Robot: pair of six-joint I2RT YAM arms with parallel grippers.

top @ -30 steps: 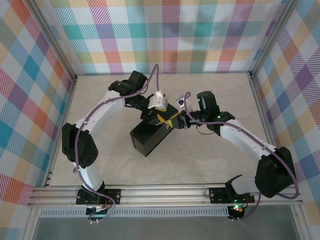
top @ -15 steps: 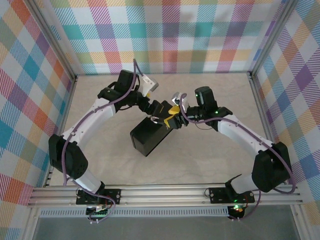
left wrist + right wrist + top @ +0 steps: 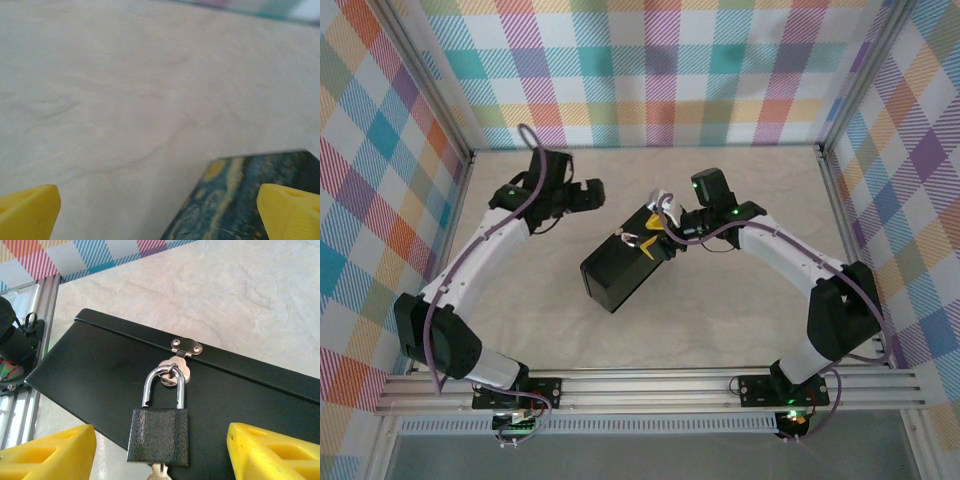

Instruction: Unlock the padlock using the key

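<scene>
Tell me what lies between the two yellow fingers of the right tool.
In the right wrist view, the padlock hangs there from the black box's hasp, key in its underside; the fingers stand clear.

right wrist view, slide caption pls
Padlock hanging on the box hasp, key in its base, between open yellow fingers.

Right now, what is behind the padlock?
The wall of the black box lies behind the padlock. A key sticks out under it; its blade inside the lock is covered.
</scene>
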